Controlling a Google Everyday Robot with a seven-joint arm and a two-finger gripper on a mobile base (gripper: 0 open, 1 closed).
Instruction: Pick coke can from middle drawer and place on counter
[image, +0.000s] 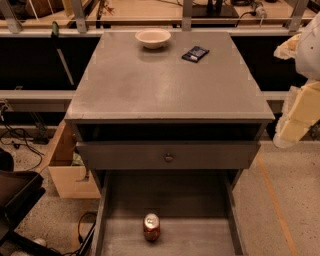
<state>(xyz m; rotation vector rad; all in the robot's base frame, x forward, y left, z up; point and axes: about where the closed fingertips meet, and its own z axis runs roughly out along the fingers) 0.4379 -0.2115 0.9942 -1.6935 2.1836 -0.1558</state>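
Note:
The coke can (151, 227) stands upright on the floor of the open middle drawer (200, 240), near its middle and slightly left. The grey counter (165, 85) is the cabinet top above it. My gripper (294, 122), cream and white, hangs at the right edge of the camera view, beside the counter's right front corner. It is well above and to the right of the can and holds nothing that I can see.
A pale bowl (153, 37) and a dark packet (195, 53) lie at the back of the counter. A drawer front with a round knob (169, 157) sits above the open drawer. A cardboard box (70, 172), a black chair (15, 200) and cables are on the floor at left.

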